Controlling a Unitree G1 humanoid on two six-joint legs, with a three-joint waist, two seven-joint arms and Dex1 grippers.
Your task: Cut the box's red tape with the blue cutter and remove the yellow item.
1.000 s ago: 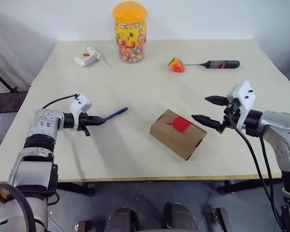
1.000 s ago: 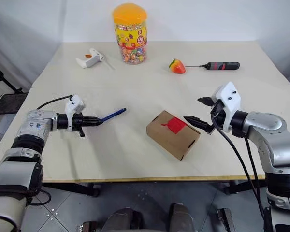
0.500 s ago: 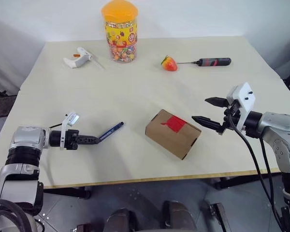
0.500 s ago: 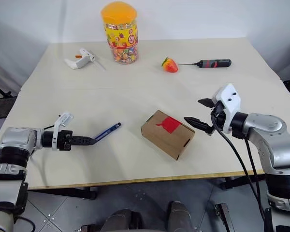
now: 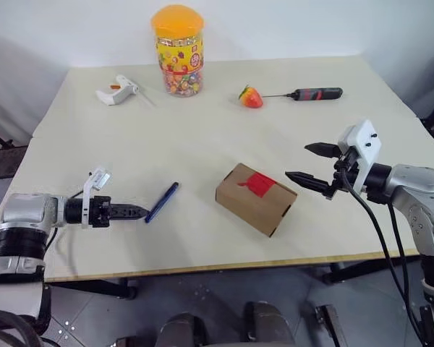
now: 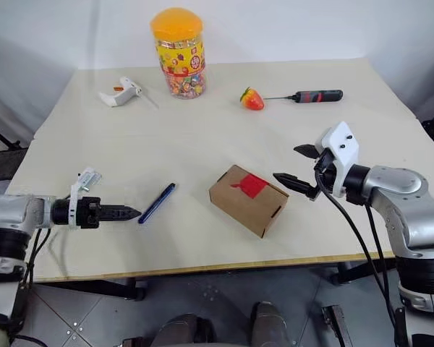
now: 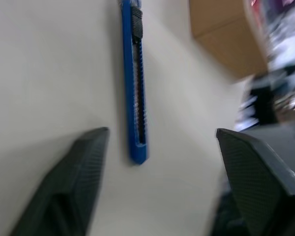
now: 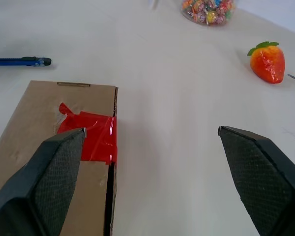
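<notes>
On the desk (image 5: 202,144) the blue cutter (image 5: 161,202) lies free; our left pincer (image 5: 134,212) and right pincer (image 5: 309,165) gape unladen, box (image 5: 255,198) unopened.

No text, brand, number or sign can be read. The candy jar (image 5: 178,50) near the table's (image 5: 202,137) far edge carries a yellow printed label with coloured figures, but no letters on it can be made out. The box (image 5: 255,198) and its red tape (image 5: 260,183) show no print, and the blue cutter (image 7: 135,78) shows only a black ridged slider, no marking.
</notes>
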